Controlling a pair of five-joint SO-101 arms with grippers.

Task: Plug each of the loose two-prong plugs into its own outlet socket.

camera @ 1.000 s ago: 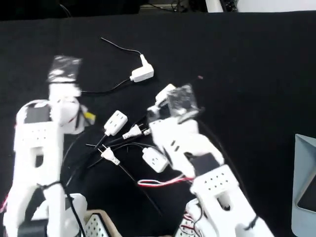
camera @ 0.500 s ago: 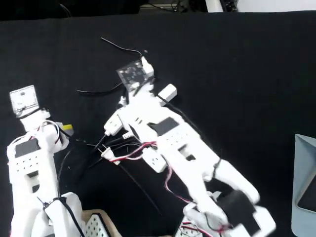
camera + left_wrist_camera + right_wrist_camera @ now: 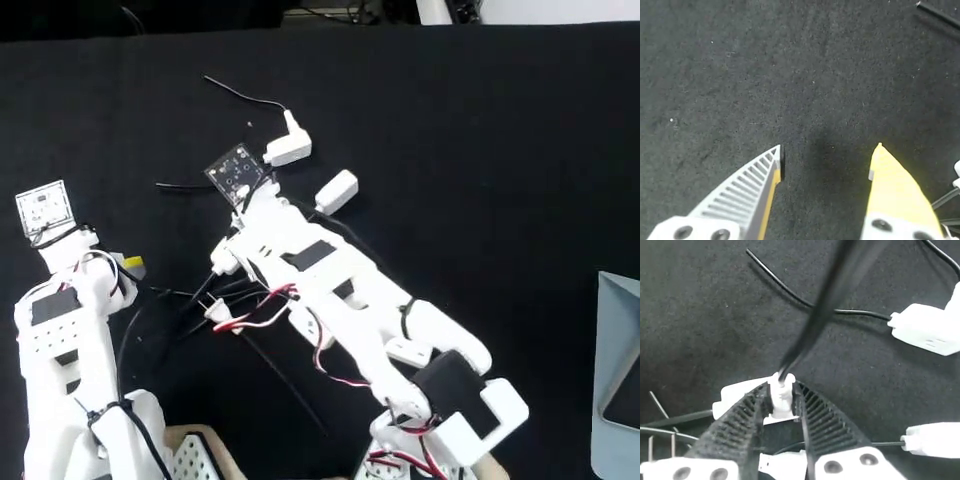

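My right gripper [image 3: 782,386] is shut on a white two-prong plug [image 3: 781,399] whose black cord [image 3: 825,300] rises toward the camera. The plug sits right over a white outlet socket [image 3: 737,392]; I cannot see the prongs. In the high view the right arm [image 3: 330,280] reaches across the cluster to that socket [image 3: 222,260]. Another loose plug [image 3: 222,316] lies close by. Two more sockets [image 3: 288,150] [image 3: 336,191] lie farther back. My left gripper [image 3: 827,160] stands open over bare black mat, well to the left [image 3: 128,266].
Black cords [image 3: 240,95] trail across the black mat [image 3: 480,150]. A grey-blue tray [image 3: 615,370] stands at the right edge. A perforated base [image 3: 195,455] sits at the front between the arms. The mat's right half has free room.
The right arm has swung left from the middle to the socket cluster. The left arm has drawn back to the left, away from the sockets.
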